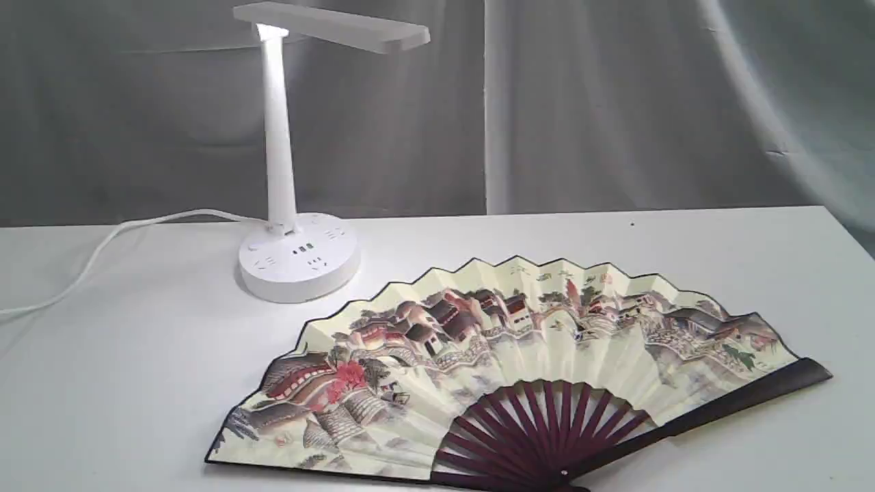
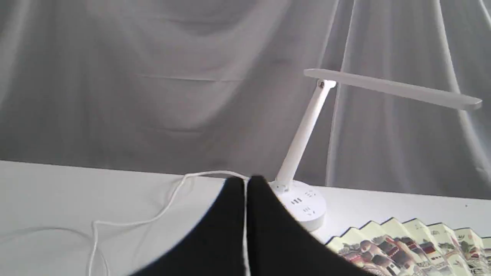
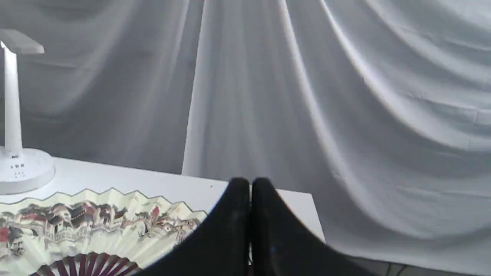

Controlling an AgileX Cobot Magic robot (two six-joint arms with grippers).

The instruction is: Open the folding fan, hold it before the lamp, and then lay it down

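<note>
The folding fan [image 1: 519,383] lies spread wide on the white table [image 1: 137,383], its painted cream leaf facing up and maroon ribs meeting at the near edge. Part of the fan [image 2: 414,241] shows in the left wrist view and part of the fan [image 3: 88,226] in the right wrist view. The white lamp [image 1: 287,178] stands behind the fan's left half, its head lit; it appears as the lamp [image 2: 307,153] and the lamp [image 3: 15,153] in the wrist views. My left gripper [image 2: 246,182] is shut and holds nothing. My right gripper [image 3: 250,182] is also shut and holds nothing. Neither arm appears in the exterior view.
The lamp's white cord [image 1: 102,253] trails left across the table from the base. A grey draped cloth [image 1: 615,102] hangs behind the table. The table's right edge [image 1: 851,232] lies just beyond the fan's dark guard stick.
</note>
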